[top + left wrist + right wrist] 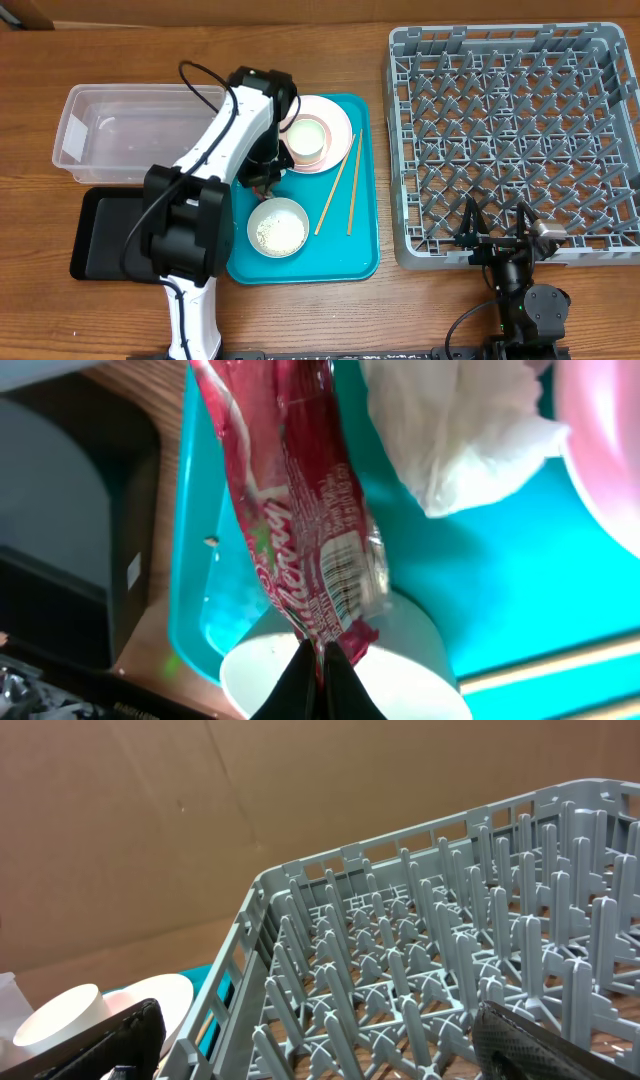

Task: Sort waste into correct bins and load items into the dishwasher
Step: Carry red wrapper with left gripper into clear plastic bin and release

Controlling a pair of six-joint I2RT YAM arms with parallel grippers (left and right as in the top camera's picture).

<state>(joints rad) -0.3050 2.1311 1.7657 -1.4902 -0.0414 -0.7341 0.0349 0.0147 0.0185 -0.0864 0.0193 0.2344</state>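
My left gripper [262, 181] hangs over the teal tray [364, 215], between the pink plate [335, 118] and a grey-white bowl [277, 227] holding white rice grains. In the left wrist view its fingertips [322, 672] are shut on the lower end of the red snack wrapper [300, 510]. The crumpled white tissue [460, 430] lies just beside the wrapper on the teal tray [500, 560]. A pale bowl [307, 137] sits on the plate. Two chopsticks [341, 185] lie on the tray. My right gripper [497, 236] stands open at the front edge of the dishwasher rack [515, 140].
The clear tub [130, 130] stands left of the teal tray, with the flat black tray [105, 235] in front of it. A white round vessel [400, 660] lies under the left fingertips. The rack's upright pegs [450, 950] fill the right wrist view.
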